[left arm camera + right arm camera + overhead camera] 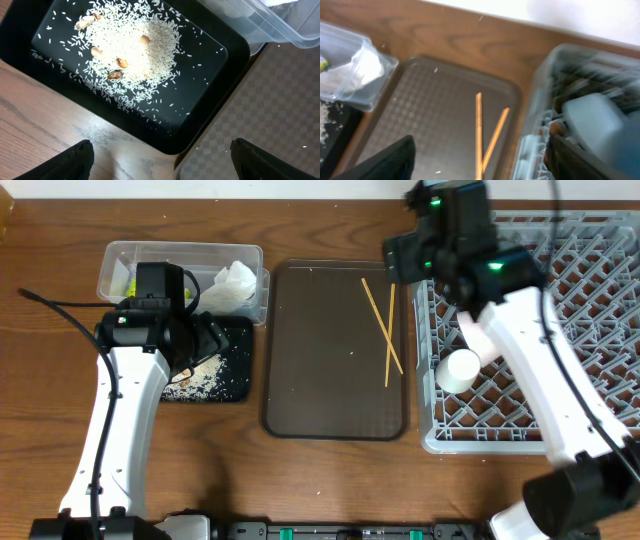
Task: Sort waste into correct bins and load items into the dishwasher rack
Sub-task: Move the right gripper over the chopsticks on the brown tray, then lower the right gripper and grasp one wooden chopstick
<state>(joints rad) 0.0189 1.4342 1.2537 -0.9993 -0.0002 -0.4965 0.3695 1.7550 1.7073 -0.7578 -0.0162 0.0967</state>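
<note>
Left gripper [159,162] wide open, empty, above black tray [215,95]: rice crumbs [132,47] lie there, sorted. Right gripper [480,167] wide open, empty, over chopsticks [479,130] on brown tray [420,115]; likely next pick for rack [428,415].

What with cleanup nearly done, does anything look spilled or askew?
The two chopsticks lie crossed on the brown tray, outside the rack; most rice sits inside the black tray, a few grains spilled on the brown one.

Glossy black tray [210,85], perhaps plastic
</note>
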